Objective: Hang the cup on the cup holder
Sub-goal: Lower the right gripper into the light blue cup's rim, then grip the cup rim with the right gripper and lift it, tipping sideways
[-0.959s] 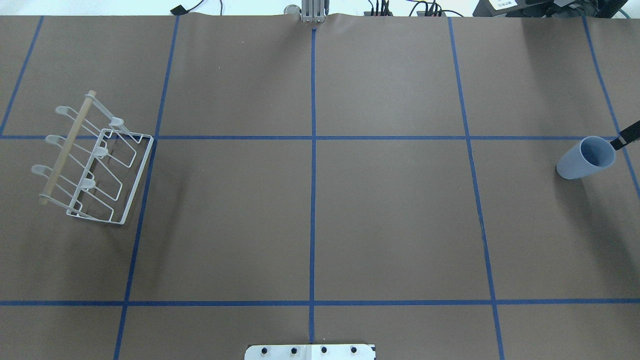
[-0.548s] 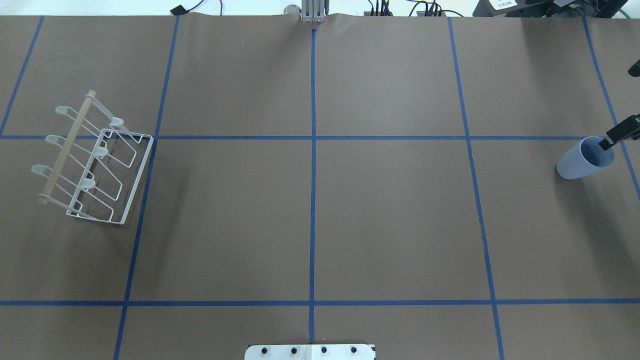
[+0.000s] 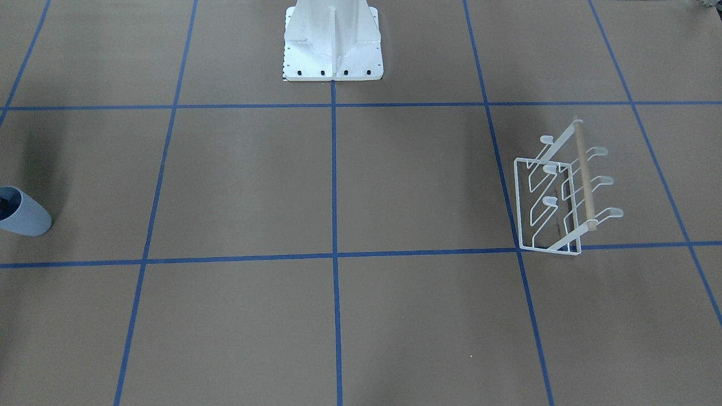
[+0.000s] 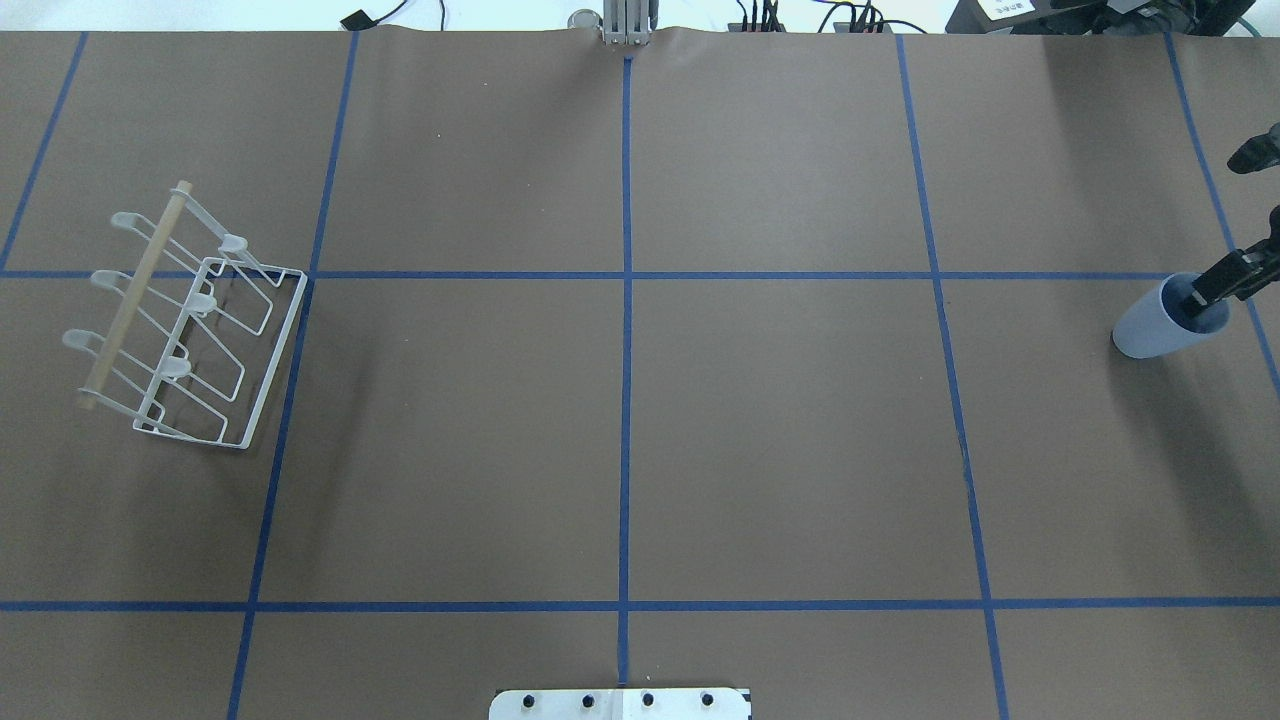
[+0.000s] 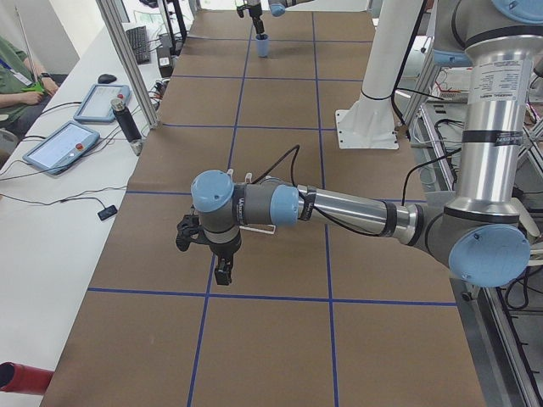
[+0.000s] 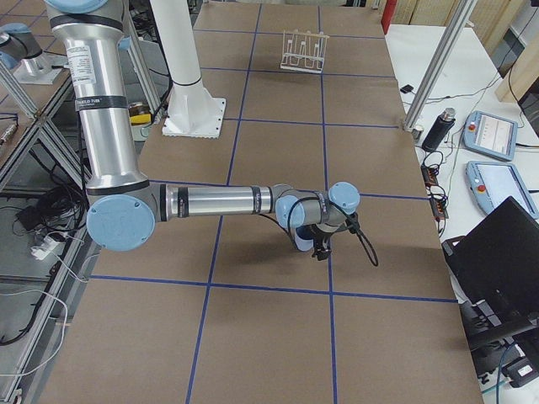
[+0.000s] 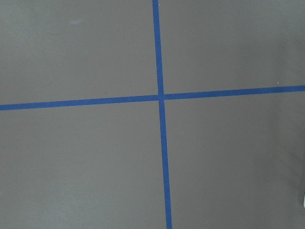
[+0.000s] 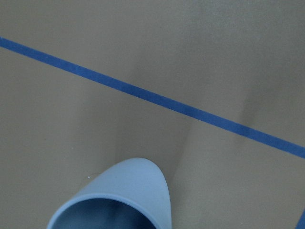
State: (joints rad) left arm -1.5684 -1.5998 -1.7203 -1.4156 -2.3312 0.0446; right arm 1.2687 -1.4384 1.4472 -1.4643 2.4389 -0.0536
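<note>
The pale blue cup (image 4: pixel 1160 325) stands upright at the table's far right; it also shows in the front-facing view (image 3: pixel 25 217) and in the right wrist view (image 8: pixel 124 195). My right gripper (image 4: pixel 1226 291) is open. One finger (image 4: pixel 1222 280) dips into the cup's mouth. The white wire cup holder (image 4: pixel 190 330) with its wooden bar stands at the far left, with nothing on its prongs (image 3: pixel 564 194). My left gripper (image 5: pixel 222 270) hangs above the table near the rack; I cannot tell if it is open or shut.
The white robot pedestal base (image 3: pixel 333 45) is at the table's near middle edge. Blue tape lines (image 7: pixel 161 98) grid the brown paper. Tablets (image 5: pixel 61 146) and a black cylinder (image 5: pixel 127 123) lie along the operators' side, where a person (image 5: pixel 17 80) sits.
My right gripper has moved in from the right edge. Its lower finger went from the cup's rim into the mouth, and the gripper's wrist camera came into view. The cup and rack have not moved.
</note>
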